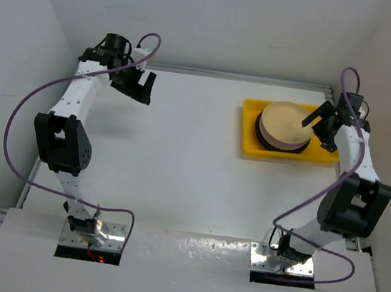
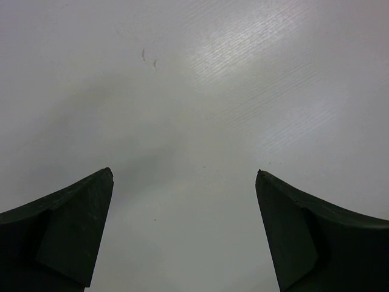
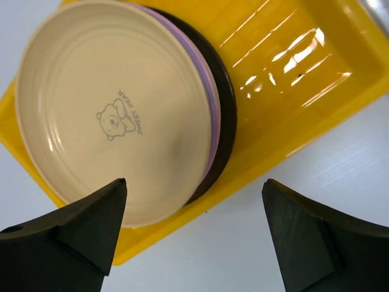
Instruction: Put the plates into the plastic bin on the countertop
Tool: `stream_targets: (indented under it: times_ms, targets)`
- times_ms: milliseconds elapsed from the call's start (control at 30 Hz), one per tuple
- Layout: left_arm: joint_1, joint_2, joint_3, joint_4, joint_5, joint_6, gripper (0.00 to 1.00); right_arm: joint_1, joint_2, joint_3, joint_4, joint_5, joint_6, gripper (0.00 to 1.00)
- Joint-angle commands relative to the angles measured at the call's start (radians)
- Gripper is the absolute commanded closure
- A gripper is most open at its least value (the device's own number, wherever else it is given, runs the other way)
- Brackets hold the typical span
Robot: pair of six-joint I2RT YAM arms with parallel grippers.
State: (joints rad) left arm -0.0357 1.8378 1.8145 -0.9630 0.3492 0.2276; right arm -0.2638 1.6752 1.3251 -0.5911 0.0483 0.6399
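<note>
Top of the stack is a cream plate (image 3: 115, 115): round, shallow, ringed inside, w/ a small bear print and lettering near the centre. Under it I see the edge of a lilac plate (image 3: 203, 79), then a dark-rimmed plate (image 3: 226, 103). I can't tell how many more are in the pile. All sit in the yellow bin (image 3: 292, 67), which is low-walled and glossy. One half of the bin floor is bare and catching glare.

My right hand (image 3: 194, 188) hovers just above the near edge of the stack. The plates lie ahead of it and below, more toward its left finger. The bare half of the bin is ahead on the right-finger side. The fingers are spread wide w/ nothing between them, and neither touches a plate. In the top view the right arm is reached out from its base, w/ the hand (image 1: 319, 128) tilted down over the bin (image 1: 249, 135).

The left hand (image 2: 185, 173) is also spread wide and empty, w/ only white surface (image 2: 213, 91) ahead of it. The left arm is folded at the elbow, and its hand (image 1: 137, 84) is well apart from the bin.
</note>
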Motion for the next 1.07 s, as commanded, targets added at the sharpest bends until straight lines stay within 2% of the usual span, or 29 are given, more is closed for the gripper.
stream_targets:
  times_ms: [0,100,133,200,300,500,800,1033]
  targets:
    - [0.007,-0.049,0.000,-0.006,0.001,0.009,0.00,-0.008,-0.240,-0.105,-0.007,0.084,-0.011,0.08]
    - [0.007,-0.067,-0.029,0.004,-0.019,0.000,0.00,-0.011,-0.392,-0.277,-0.009,0.102,0.036,0.00]
    - [0.007,-0.080,-0.061,0.004,-0.033,-0.001,0.00,-0.009,-0.498,-0.311,-0.030,0.120,0.088,0.00]
    - [-0.003,-0.095,-0.098,0.024,-0.044,-0.001,0.00,-0.009,-0.566,-0.443,-0.055,0.137,0.121,0.00]
    - [-0.026,-0.129,-0.165,0.033,-0.055,-0.001,0.00,-0.005,-0.783,-0.582,-0.111,0.119,0.214,0.00]
    - [-0.081,-0.225,-0.334,0.055,-0.124,0.029,0.00,-0.002,-1.001,-0.793,-0.208,0.090,0.300,0.00]
    - [-0.072,-0.382,-0.584,0.107,-0.133,0.029,0.00,0.000,-1.026,-0.804,-0.266,0.002,0.258,0.00]
    - [-0.063,-0.462,-0.665,0.127,-0.153,0.019,0.00,0.001,-1.057,-0.793,-0.296,-0.001,0.207,0.00]
